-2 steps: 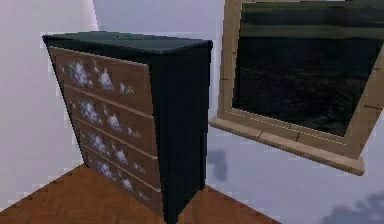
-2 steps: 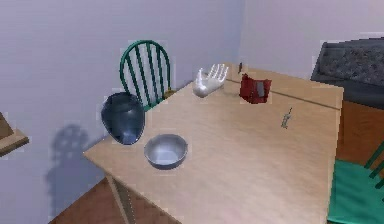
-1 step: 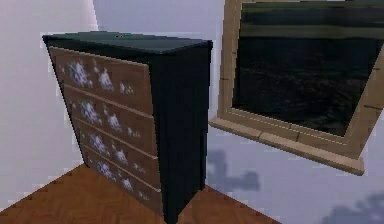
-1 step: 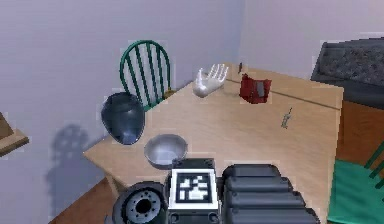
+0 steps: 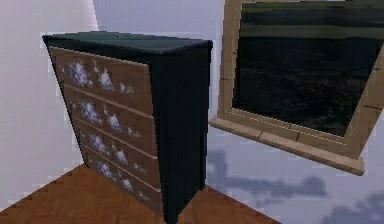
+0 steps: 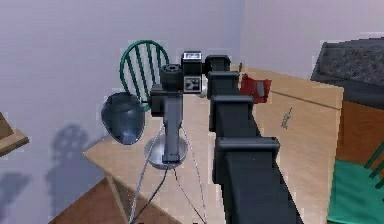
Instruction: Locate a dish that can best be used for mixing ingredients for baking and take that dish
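My arm (image 6: 240, 150) rises as a dark bar over a light wooden table (image 6: 300, 120). At its far end are the two white squares, and left of them the gripper (image 6: 172, 95). A dark rounded, dome-like thing (image 6: 125, 115) is up off the table just left of the gripper. The grey post is the gripper's own body; a round silvery thing is behind it on the table. With these things behind the gripper, I cannot tell whether it holds anything. A small red thing (image 6: 262, 90) lies on the table beyond the arm.
A green chair (image 6: 140, 60) stands behind the table and another (image 6: 365, 180) at the arm side view's right. In the forward view, a dark dresser (image 5: 130, 110) with wooden drawer fronts stands close on a wooden floor (image 5: 80, 200). A wood-framed window (image 5: 310, 70) is right of it.
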Tool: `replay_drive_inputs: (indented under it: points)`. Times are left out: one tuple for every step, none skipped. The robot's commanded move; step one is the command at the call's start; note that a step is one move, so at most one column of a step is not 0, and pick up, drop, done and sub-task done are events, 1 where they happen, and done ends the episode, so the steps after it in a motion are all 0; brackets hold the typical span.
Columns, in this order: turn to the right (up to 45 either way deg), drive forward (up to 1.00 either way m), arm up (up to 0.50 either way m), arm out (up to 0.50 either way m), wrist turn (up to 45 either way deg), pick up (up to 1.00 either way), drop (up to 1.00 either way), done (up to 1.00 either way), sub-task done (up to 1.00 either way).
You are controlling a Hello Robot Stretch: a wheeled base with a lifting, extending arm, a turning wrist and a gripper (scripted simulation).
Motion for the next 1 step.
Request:
replay_drive_inputs:
  points:
    - [0.0,0.0,0.0,0.0,45.0,0.0,0.0,0.0,0.0]
